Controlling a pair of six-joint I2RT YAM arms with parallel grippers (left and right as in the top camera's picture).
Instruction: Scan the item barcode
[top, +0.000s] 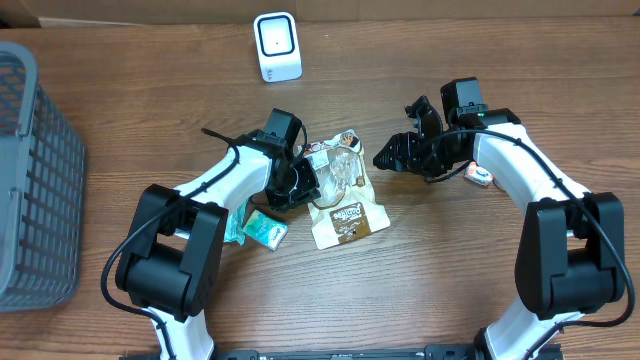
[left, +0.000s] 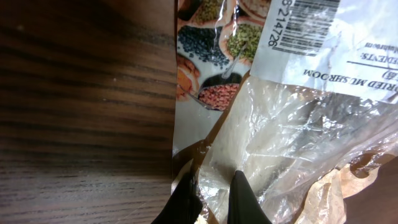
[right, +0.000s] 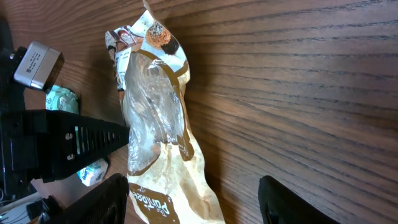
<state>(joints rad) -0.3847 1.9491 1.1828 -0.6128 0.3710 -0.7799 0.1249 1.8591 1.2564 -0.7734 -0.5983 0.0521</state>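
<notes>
Overhead, left gripper (top: 308, 186) clamps the clear film (left: 280, 143) of the beige plastic food bag (top: 345, 205) mid-bench, right gripper (top: 386, 158) apart and empty; that thin film could slip or crumple, hiding the white barcode label (left: 311, 28).

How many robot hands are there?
2. The left gripper is in the middle, pinched shut on the edge of the snack bag. The right gripper is open, just to the right of that bag. No others seem hidden.
</notes>
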